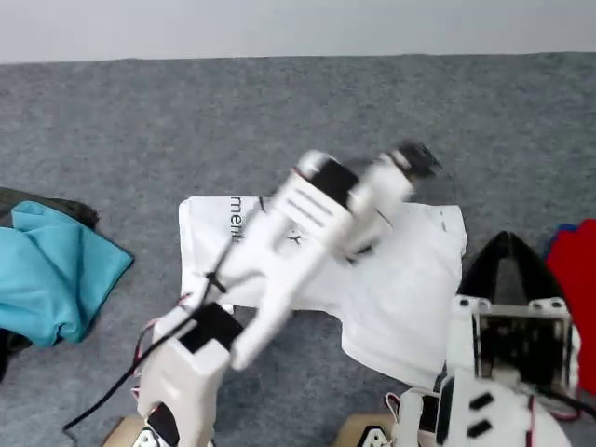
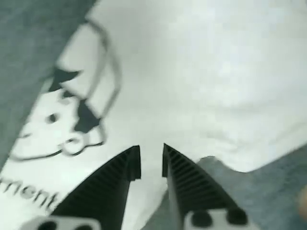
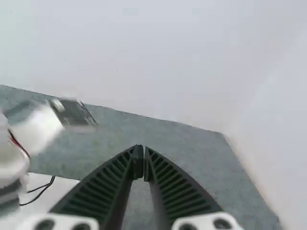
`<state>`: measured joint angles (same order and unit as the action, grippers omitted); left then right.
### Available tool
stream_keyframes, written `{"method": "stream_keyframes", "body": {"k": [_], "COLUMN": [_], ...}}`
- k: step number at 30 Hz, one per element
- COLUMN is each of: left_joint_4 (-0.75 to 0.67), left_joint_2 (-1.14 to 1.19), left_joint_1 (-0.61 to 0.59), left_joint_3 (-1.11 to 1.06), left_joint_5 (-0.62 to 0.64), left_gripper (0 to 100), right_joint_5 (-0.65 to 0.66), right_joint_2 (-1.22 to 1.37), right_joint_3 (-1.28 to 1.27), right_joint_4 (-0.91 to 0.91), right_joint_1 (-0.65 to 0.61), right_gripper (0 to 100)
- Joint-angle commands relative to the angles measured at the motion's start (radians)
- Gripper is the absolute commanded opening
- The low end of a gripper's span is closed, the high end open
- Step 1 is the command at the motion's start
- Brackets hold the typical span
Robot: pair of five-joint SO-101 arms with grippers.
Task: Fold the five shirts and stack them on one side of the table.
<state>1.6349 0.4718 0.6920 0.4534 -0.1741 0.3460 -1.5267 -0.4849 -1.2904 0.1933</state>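
A white shirt [image 1: 391, 279] with dark print lies spread in the middle of the grey table [image 1: 279, 112]. My left arm stretches across it, and the left gripper [image 1: 414, 160] hangs over the shirt's middle. In the left wrist view the left gripper [image 2: 151, 160] is a little open above the white shirt [image 2: 201, 81], with nothing between its fingers. My right gripper [image 1: 507, 244] is raised at the shirt's right edge, shut and empty. The right gripper [image 3: 139, 155] points toward the far table edge and the wall.
A teal shirt [image 1: 51, 270] lies on a dark one [image 1: 56, 207] at the left edge. A red shirt [image 1: 575, 279] with something blue [image 1: 562, 230] behind it sits at the right edge. The far half of the table is bare grey felt.
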Motion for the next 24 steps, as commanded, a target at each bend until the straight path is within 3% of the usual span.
{"method": "stream_keyframes", "body": {"k": [1, 5, 11, 24], "left_joint_4": [-0.025, -0.048, -0.103, -0.110], "left_joint_2": [-0.068, -0.068, -0.068, -0.054], "left_joint_1": [0.133, 0.209, 0.230, 0.316], "left_joint_3": [-0.042, -0.082, -0.134, -0.226], "left_joint_5": [-0.003, -0.054, -0.075, -0.103], "left_gripper": [8, 10, 19, 23], "right_joint_5": [-0.011, -0.011, -0.011, -0.006], "right_joint_2": [-0.005, -0.015, -0.015, -0.015], "right_joint_3": [0.069, 0.075, 0.075, 0.094], "right_joint_4": [-0.036, -0.058, -0.058, -0.064], "right_joint_1": [0.012, 0.012, 0.012, 0.012], "right_gripper": [0.9, 0.9, 0.9, 0.9]}}
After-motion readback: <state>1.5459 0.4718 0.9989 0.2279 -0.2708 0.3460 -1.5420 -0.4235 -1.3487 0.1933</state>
